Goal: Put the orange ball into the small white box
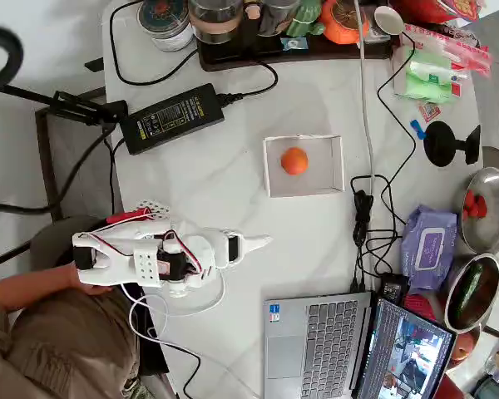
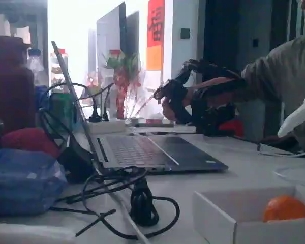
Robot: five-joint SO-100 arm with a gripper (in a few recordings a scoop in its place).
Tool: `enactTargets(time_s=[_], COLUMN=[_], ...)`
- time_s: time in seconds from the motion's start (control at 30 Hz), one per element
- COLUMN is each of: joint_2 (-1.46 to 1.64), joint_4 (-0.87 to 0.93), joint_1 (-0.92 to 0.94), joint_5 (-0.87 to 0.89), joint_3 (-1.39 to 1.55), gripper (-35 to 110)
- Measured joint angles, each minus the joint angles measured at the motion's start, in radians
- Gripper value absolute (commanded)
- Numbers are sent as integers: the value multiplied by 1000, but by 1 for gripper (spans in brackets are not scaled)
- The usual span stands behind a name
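The orange ball (image 1: 294, 160) sits inside the small white box (image 1: 304, 189) on the table (image 1: 233, 166), well apart from the white gripper (image 1: 262, 242), whose fingers are part open, empty, pointing toward the laptop (image 1: 316, 345).

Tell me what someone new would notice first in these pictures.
The orange ball sits inside the small white box near the table's middle, the brightest spot in the overhead view. Lower left of it lies the white arm, its pincer pointing right, apart from the box. A black power adapter lies upper left.
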Motion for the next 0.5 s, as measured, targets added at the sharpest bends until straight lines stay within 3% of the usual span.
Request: enactTargets(time_s=[0.5], joint_2=[-6], joint_4=[0], joint_1=[-92], joint_5=[0], joint_3=[0], gripper=[32])
